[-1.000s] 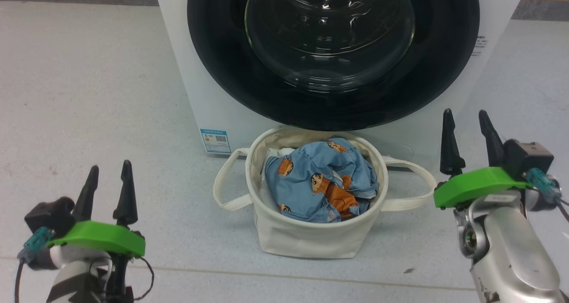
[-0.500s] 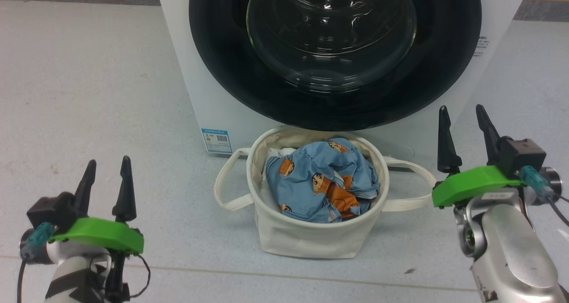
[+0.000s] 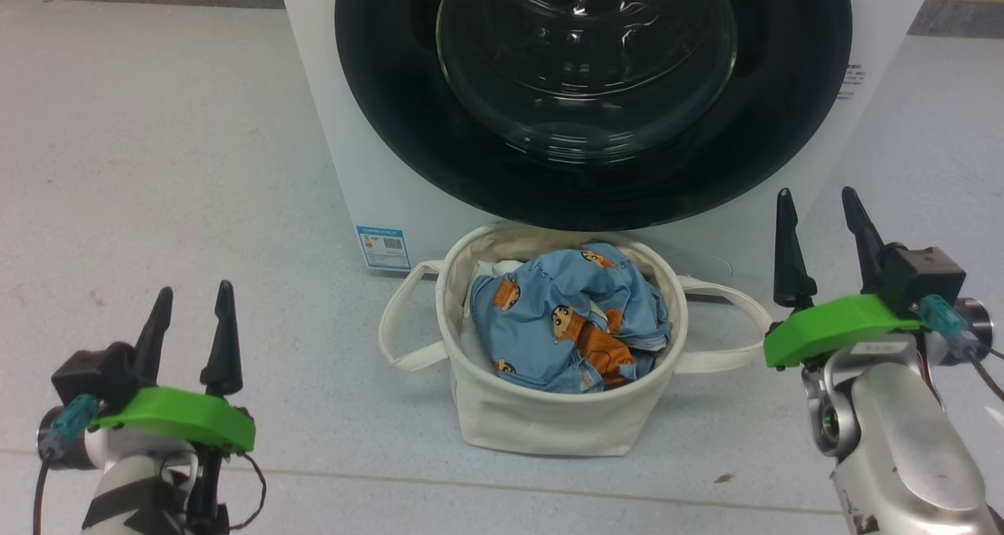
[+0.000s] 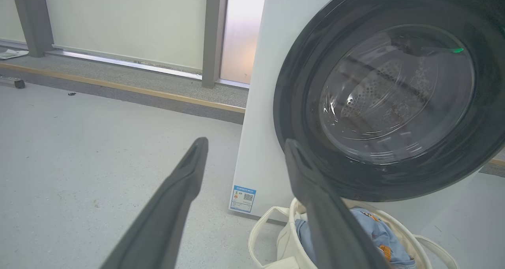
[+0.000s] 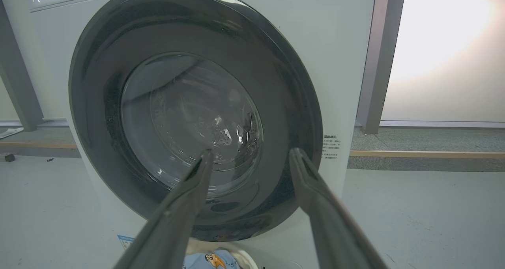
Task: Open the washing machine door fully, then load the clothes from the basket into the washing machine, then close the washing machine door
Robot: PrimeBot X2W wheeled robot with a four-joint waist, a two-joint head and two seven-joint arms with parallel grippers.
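The white washing machine stands ahead of me, and its door, black-rimmed with a glass bowl, is shut flat against the front. The cream basket sits on the floor right below the door. Light blue printed clothes lie bunched inside it. My left gripper is open at the lower left, away from the basket. At the basket's right, beside its handle, my right gripper is open and holds nothing.
Grey floor spreads wide to the left and right of the machine. A wooden strip and a window wall run behind it. A blue sticker marks the machine's lower left corner.
My right gripper shifted slightly and is still moving. My left gripper stayed put. Basket, clothes and door stay as they were.
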